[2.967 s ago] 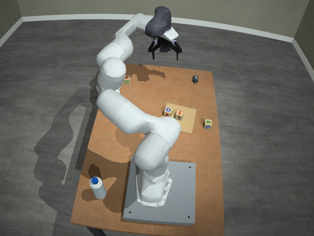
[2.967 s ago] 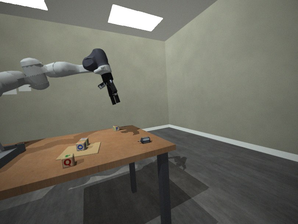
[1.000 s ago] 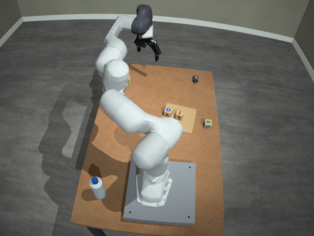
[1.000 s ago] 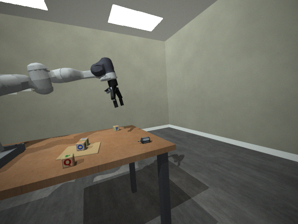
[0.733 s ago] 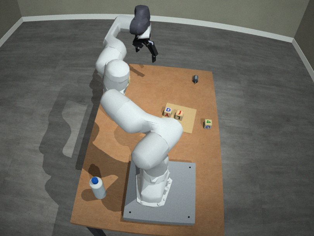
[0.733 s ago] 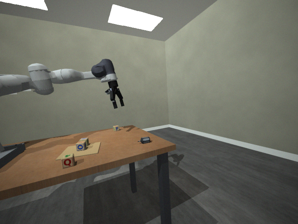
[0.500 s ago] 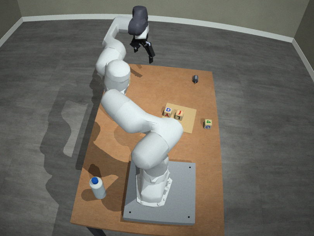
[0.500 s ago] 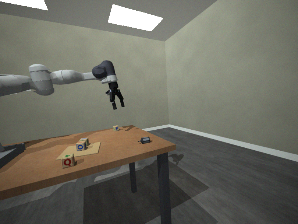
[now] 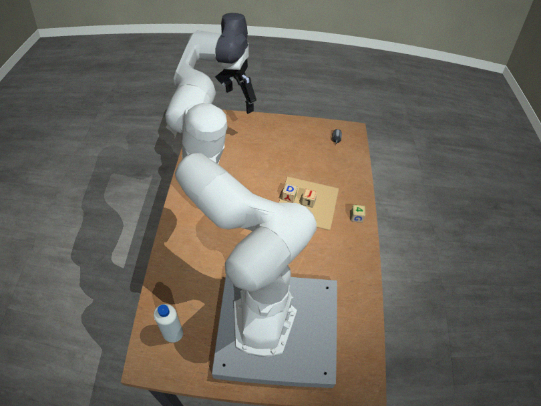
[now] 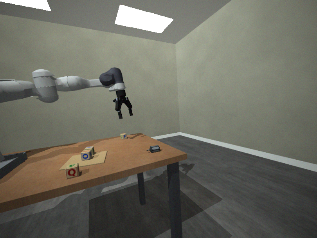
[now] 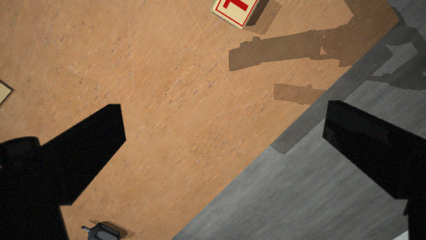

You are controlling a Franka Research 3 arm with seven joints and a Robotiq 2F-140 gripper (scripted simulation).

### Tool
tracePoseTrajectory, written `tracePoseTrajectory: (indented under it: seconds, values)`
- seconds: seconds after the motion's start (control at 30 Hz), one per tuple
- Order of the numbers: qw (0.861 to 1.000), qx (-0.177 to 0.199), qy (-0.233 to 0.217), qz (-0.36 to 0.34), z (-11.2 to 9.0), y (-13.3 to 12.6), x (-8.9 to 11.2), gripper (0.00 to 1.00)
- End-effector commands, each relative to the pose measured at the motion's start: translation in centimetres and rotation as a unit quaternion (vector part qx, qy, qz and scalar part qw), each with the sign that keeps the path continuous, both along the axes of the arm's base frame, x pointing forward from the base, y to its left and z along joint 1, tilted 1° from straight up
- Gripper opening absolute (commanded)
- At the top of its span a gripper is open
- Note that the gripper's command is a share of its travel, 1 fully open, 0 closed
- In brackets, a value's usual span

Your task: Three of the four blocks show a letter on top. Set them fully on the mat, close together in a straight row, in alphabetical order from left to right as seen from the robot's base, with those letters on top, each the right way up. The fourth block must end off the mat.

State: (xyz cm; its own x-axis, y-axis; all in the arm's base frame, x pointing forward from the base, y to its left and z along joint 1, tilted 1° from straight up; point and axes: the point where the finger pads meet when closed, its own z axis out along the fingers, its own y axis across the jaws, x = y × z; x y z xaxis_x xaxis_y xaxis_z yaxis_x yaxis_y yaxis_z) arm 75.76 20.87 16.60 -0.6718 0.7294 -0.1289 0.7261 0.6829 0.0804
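Note:
The tan mat (image 9: 315, 203) lies mid-table and also shows in the side view (image 10: 84, 159). On its far left part stand the block with a blue D on top (image 9: 288, 191) and the block with a red J on top (image 9: 308, 196), side by side and close together. The block with a green 4 on top (image 9: 357, 213) stands on the table off the mat, to the right. The block with a red T on top (image 11: 235, 9) (image 10: 123, 136) stands near the table's far left corner; my arm hides it in the overhead view. My gripper (image 9: 239, 95) (image 10: 125, 114) hangs high over the far table edge, open and empty.
A small dark metal object (image 9: 336, 135) (image 11: 102, 231) lies near the far right corner of the table. A white bottle with a blue cap (image 9: 167, 323) stands at the near left. My grey base plate (image 9: 275, 332) takes up the near end.

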Motion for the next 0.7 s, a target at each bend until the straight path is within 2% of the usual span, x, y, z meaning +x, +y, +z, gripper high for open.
tracePoseTrajectory:
  seconds: [0.0,0.67]
  values:
    - [0.998,0.011,0.009,-0.068,-0.7,0.9,-0.2,1.00]
    - [0.986,0.027,0.033,-0.164,-3.8,4.6,-1.1,1.00]
